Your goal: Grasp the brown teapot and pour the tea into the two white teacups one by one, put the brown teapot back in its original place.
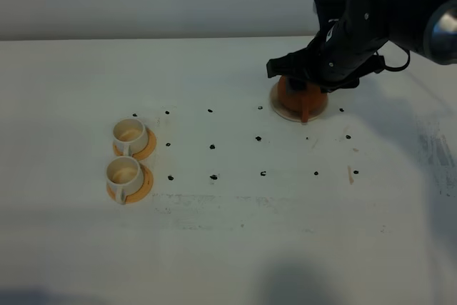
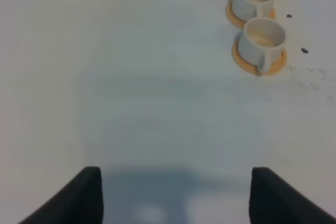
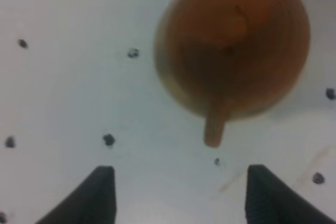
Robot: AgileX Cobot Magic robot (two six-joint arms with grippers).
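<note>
1. Right wrist view: the right claw [image 3: 178, 198] is spread wide with nothing between its fingers. The teapot [image 3: 231, 40] sits out ahead of the tips, beyond the gap and untouched.
2. A straight stub [image 3: 214, 124] juts from the pot's body back toward the claw, ending short of the tips and nearer one finger than the other. The view is too blurred to say for certain, but I take it to be the handle.
3. From the high camera, the teapot [image 1: 300, 96] rests on its coaster [image 1: 284, 112], directly below the right arm's wrist. The claw is over it rather than around it.
4. Handling, as a judgement: fired clay is stiff and will not give under the fingers. It is also smooth, and it chips easily if knocked. The lid probably sits loose, and any tea inside adds weight that shifts when the pot tilts. The stub looks like the best hold, taken close to the body and kept level until pouring.
5. The cups [image 1: 126, 153] stand side by side on orange saucers [image 1: 146, 183], well apart from the right claw across the table [image 1: 228, 248].
6. The left claw [image 2: 176, 195] is also spread and empty over bare table, with the cups [image 2: 258, 19] far ahead and off to one side.
</note>
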